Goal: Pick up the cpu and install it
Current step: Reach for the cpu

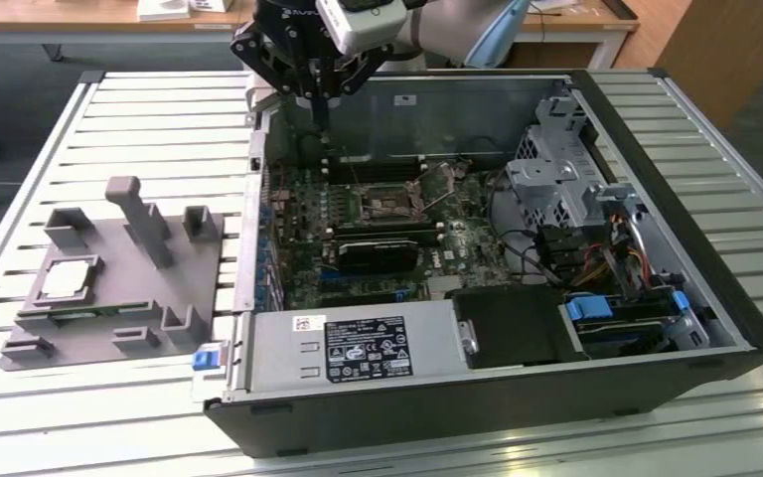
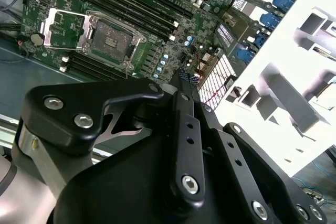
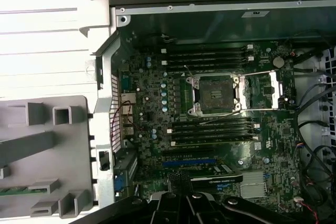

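Observation:
The cpu point(image 1: 72, 279) is a small silvery square lying flat in a frame of the grey fixture point(image 1: 156, 298), on the slatted table at the exterior view's left. My gripper point(image 1: 318, 107) hangs over the far left corner of the open computer case point(image 1: 488, 397), well away from the cpu. Its fingers point(image 2: 187, 78) are pressed together with nothing between them. The motherboard's socket point(image 3: 215, 94) lies open and empty, its metal load plate point(image 3: 265, 92) swung aside; it also shows in the exterior view point(image 1: 388, 206) and in the second wrist view point(image 2: 112, 37).
Black memory slots point(image 3: 207, 56) run on both sides of the socket. A black card point(image 1: 379, 248) crosses the board below it. The drive cage point(image 1: 554, 169), cables point(image 1: 547, 260) and the power supply point(image 1: 355, 348) fill the rest of the case. A green stick point(image 3: 10, 190) lies in the fixture.

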Tool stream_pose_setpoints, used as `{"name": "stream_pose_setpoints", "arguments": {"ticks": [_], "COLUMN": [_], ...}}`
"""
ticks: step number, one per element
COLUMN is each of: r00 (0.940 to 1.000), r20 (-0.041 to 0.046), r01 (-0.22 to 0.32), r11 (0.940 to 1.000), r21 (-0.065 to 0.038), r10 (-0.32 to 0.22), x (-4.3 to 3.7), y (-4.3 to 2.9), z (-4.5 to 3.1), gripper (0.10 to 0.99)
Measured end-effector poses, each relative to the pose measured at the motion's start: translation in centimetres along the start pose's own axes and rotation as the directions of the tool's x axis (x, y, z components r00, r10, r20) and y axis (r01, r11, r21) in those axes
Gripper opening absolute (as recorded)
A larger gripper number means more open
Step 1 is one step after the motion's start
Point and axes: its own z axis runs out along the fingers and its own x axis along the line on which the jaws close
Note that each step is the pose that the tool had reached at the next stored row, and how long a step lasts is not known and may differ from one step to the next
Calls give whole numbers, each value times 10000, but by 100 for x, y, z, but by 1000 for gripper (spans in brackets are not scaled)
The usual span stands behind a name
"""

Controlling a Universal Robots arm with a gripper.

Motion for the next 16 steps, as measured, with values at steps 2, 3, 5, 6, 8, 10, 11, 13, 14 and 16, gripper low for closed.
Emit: {"name": "stream_pose_setpoints", "arguments": {"ticks": [2, 3, 5, 6, 8, 10, 11, 13, 14, 16], "r00": [10000, 10000, 10000, 10000, 10000, 10000, 10000, 10000, 10000, 10000], "r20": [0, 0, 0, 0, 0, 0, 0, 0, 0, 0], "r01": [0, 0, -1, 0, 0, 0, 0, 0, 0, 0], "r11": [10000, 10000, 10000, 10000, 10000, 10000, 10000, 10000, 10000, 10000], "r21": [0, 0, 0, 0, -1, -1, 0, 0, 0, 0], "r10": [0, 0, 1, 0, 0, 0, 0, 0, 0, 0], "x": [4, 6, 10, 12, 28, 32, 34, 37, 39, 46], "y": [0, 0, -1, -1, -2, -2, -2, -3, -3, -4], "z": [0, 0, 0, 0, -1, -1, -1, -1, -1, -1], "gripper": [106, 106, 106, 106, 106, 106, 106, 106, 106, 106]}}
